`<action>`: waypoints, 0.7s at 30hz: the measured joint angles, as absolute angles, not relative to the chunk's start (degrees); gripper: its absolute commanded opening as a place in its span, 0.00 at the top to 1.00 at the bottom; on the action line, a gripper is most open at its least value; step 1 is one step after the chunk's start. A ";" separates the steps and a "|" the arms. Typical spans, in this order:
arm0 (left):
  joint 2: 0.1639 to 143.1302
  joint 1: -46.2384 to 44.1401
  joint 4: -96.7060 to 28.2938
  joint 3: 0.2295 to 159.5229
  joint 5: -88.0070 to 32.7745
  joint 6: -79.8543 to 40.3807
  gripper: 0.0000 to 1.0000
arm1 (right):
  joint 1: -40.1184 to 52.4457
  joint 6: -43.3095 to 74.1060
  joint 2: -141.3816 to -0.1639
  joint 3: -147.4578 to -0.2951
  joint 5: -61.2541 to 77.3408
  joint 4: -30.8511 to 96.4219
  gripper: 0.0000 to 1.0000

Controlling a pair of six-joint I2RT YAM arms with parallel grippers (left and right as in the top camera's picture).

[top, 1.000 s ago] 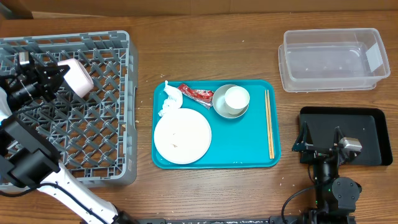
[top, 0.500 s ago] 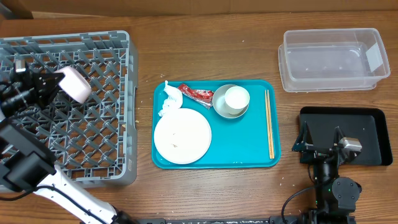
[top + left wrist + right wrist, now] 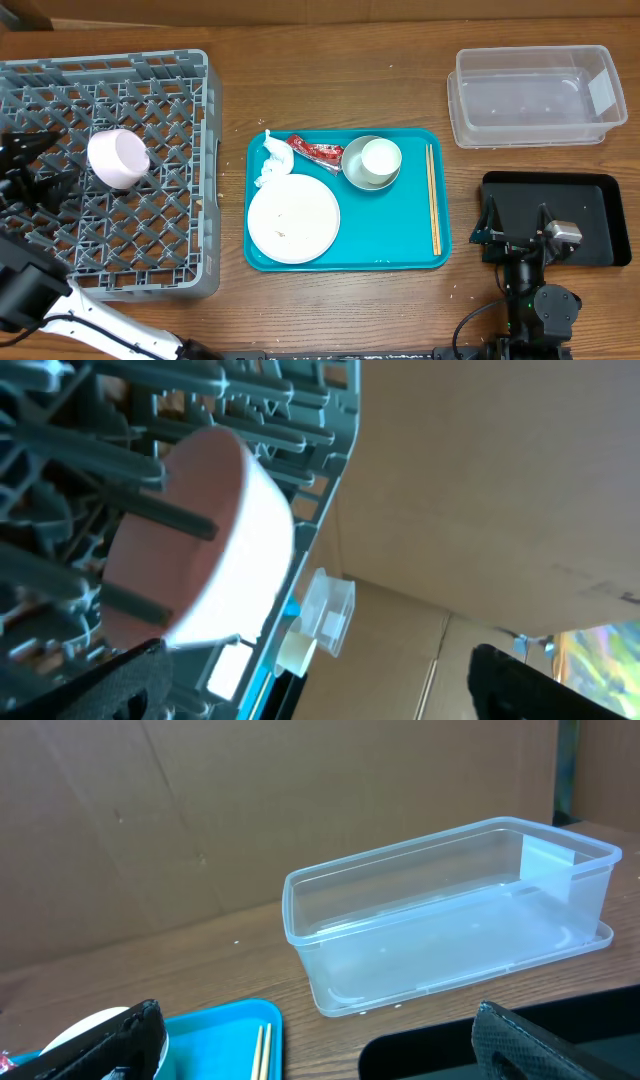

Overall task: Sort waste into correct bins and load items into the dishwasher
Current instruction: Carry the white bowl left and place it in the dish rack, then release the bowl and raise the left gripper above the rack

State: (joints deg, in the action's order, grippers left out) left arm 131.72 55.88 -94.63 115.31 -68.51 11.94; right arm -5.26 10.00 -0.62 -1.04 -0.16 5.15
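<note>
Jaws of the left gripper (image 3: 25, 165) and the right gripper (image 3: 516, 228) are spread wide and empty, and the pale cup (image 3: 118, 158), lying on its side in the grey dish rack (image 3: 160, 230), could be rolled if clipped by the left gripper.

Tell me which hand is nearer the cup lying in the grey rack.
Left. The left hand is open right beside the cup in the rack; the right hand is far across, over the black tray.
</note>
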 measured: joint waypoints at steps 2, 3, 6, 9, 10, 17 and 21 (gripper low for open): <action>131.70 56.73 -96.07 117.32 -68.10 11.92 0.59 | -5.26 10.02 -0.62 -1.04 -0.19 5.15 0.00; 131.59 57.34 -96.66 119.31 -67.22 11.66 0.96 | -5.26 10.02 -0.62 -1.04 -0.19 5.17 0.00; 130.39 57.78 -96.62 120.97 -64.53 11.53 0.96 | -5.26 10.02 -0.62 -1.04 -0.16 5.15 0.00; 127.28 55.79 -96.60 121.16 -62.39 11.55 0.96 | -5.26 10.04 -0.62 -1.04 -0.16 5.15 0.00; 125.82 54.19 -96.57 121.19 -61.23 11.55 0.96 | -5.26 10.00 -0.62 -1.04 -0.16 5.15 0.00; 119.87 36.18 -90.72 122.04 -41.87 4.01 0.96 | -5.26 10.02 -0.62 -1.04 -0.19 5.13 0.00; 120.81 25.34 -87.31 121.95 -20.47 -7.62 0.96 | -5.26 10.00 -0.64 -1.04 -0.19 5.17 0.00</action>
State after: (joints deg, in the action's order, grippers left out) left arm 120.81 25.34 -87.31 121.95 -20.47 -7.62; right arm -5.26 10.00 -0.64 -1.04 -0.19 5.17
